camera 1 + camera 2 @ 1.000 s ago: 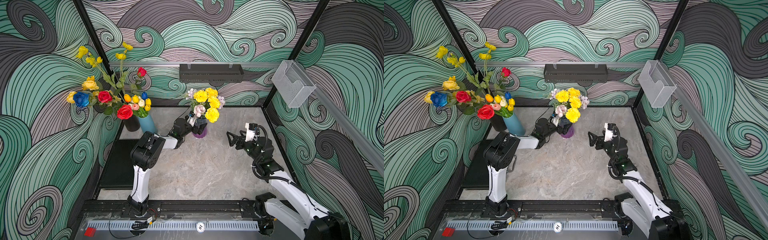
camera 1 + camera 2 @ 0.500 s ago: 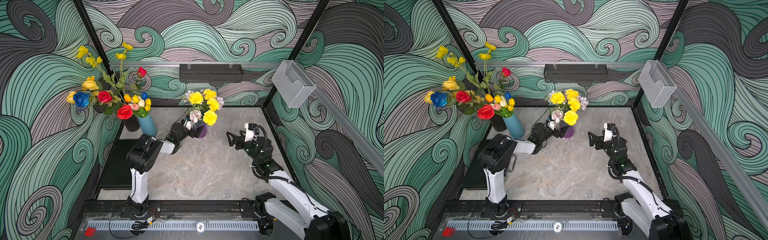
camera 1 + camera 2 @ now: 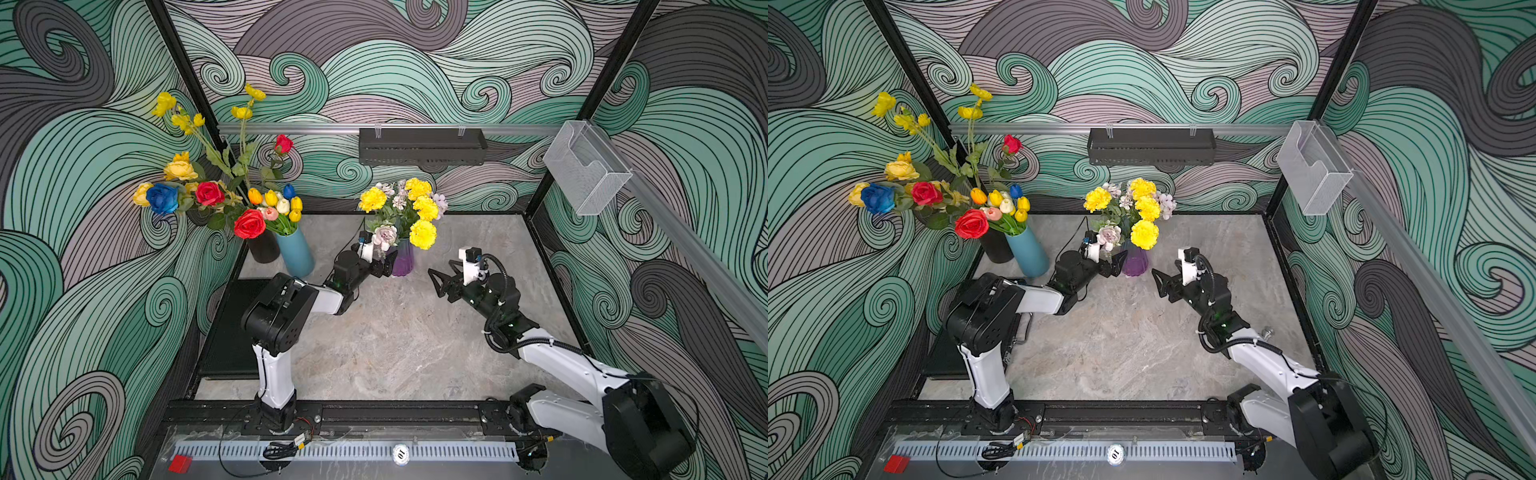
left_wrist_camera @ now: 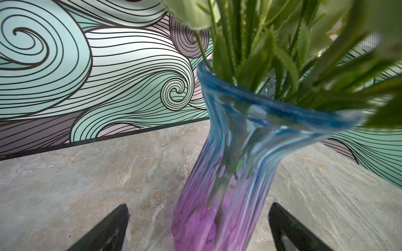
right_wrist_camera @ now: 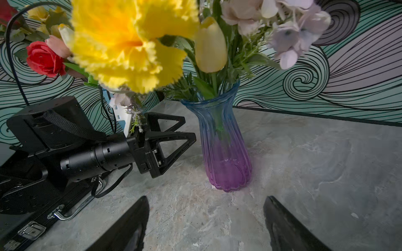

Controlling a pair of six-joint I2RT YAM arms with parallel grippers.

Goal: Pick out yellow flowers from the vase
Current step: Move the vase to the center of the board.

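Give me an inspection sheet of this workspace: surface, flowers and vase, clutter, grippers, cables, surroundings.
Surface: marble-look table; no loose stems seen on it.
Job's things: yellow flowers stand in the purple vase among pale blooms; none out yet.
Clutter: blue vase and black vase of mixed flowers in the far left corner; black case at the left edge.
Grippers: left gripper open, fingertips close beside the purple vase, holding nothing; right gripper open, empty, apart from it.
Cables: black hose loops over the right wrist; loose wires at the front rail.
Surroundings: wave-patterned walls, black shelf, clear holder.
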